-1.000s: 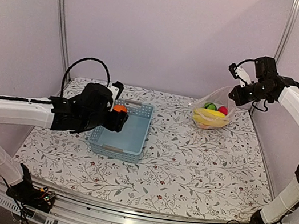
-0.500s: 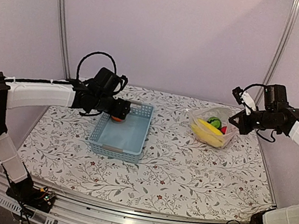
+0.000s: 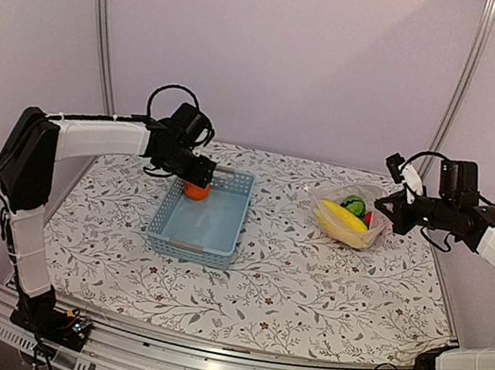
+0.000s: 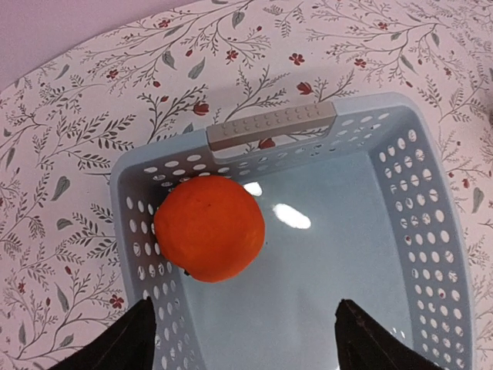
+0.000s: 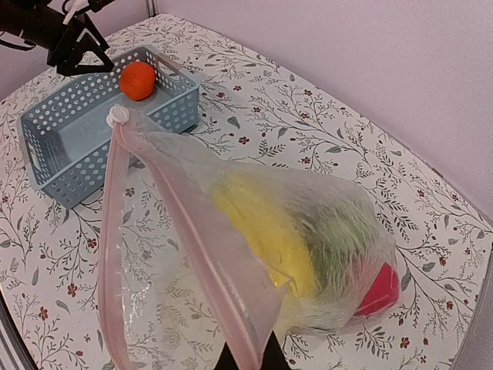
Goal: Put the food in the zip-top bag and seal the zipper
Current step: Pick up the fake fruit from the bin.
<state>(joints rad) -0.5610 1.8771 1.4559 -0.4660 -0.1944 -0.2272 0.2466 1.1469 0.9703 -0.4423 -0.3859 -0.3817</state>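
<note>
The zip-top bag (image 3: 350, 215) lies at the far right of the table with a yellow banana (image 5: 262, 231), a green piece (image 5: 339, 239) and a red piece (image 5: 379, 289) inside. My right gripper (image 5: 250, 361) is shut on the bag's mouth edge and holds it up. The pinkish zipper (image 5: 114, 231) stands open, its white slider (image 5: 118, 116) at the far end. An orange toy fruit (image 4: 209, 227) lies in the blue basket (image 4: 431, 231), against its wall. My left gripper (image 4: 246, 343) hangs open and empty just above it.
The light-blue slatted basket (image 3: 206, 228) stands left of centre on the floral cloth, holding only the orange (image 3: 196, 190). The right gripper (image 3: 394, 211) sits at the bag's right side. Metal frame posts stand at the back corners.
The right arm has lowered the bag's mouth a little. The left arm has stretched out toward the basket's far corner, and the orange now lies in the basket.
</note>
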